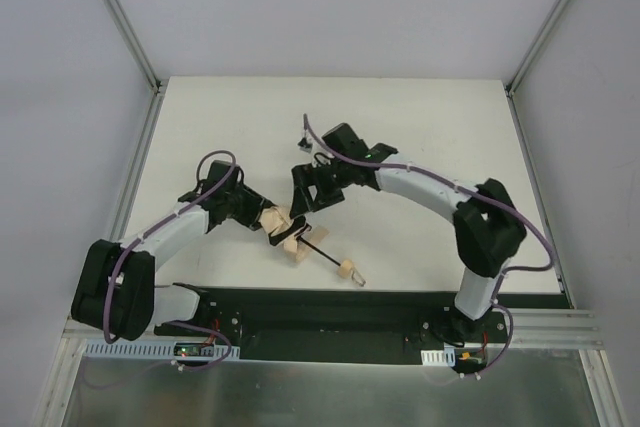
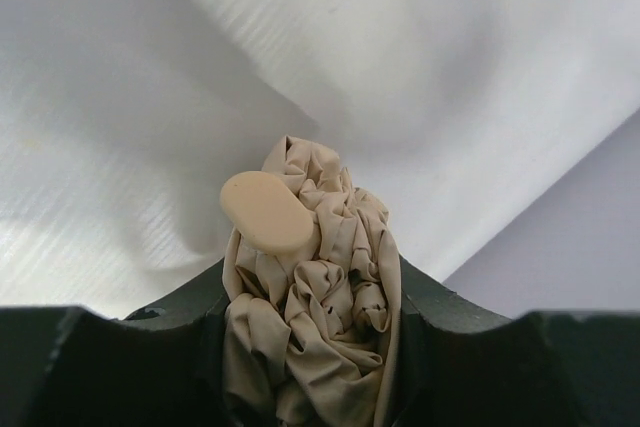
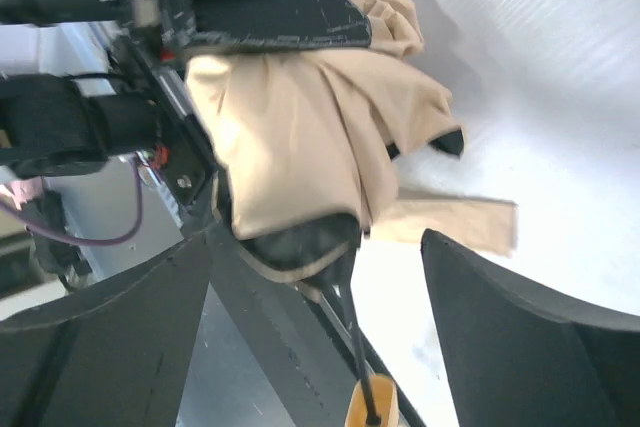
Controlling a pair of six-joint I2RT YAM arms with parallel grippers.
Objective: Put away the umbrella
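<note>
The left end effector (image 2: 310, 292) is clamped on the bunched top of the umbrella (image 1: 290, 238). In its wrist view the crumpled beige canopy (image 2: 330, 297) is squeezed between the two dark fingers (image 2: 190, 322), and a pale oval cap (image 2: 266, 210) stands out above them. The right end effector (image 3: 318, 247) is spread wide with nothing held. Its fingers (image 3: 530, 332) stand on either side of the lower canopy and touch neither fabric nor shaft, as far as can be told.

In the top view the umbrella is seen held up over the desk (image 1: 420, 117), below its middle, with the canopy end pointed toward 10 o'clock and the knob handle (image 1: 346, 269) toward 4 o'clock. The left end effector (image 1: 262, 215) meets it from 10 o'clock, and the right end effector (image 1: 305, 197) hangs just beside it at about 1 o'clock. The thin dark shaft (image 3: 352, 342) is exposed between canopy and handle, so the umbrella is judged collapsed but not fully telescoped.

The fabric is gathered yet loose. A flat tan strip, probably the closing strap (image 3: 462, 223), is seen lying free on the desk at 3 o'clock from the canopy. The task is therefore judged to be about midway: the canopy is folded down, while pushing the shaft in, wrapping the folds and fastening the strap are left. No case or storage place can be seen.
</note>
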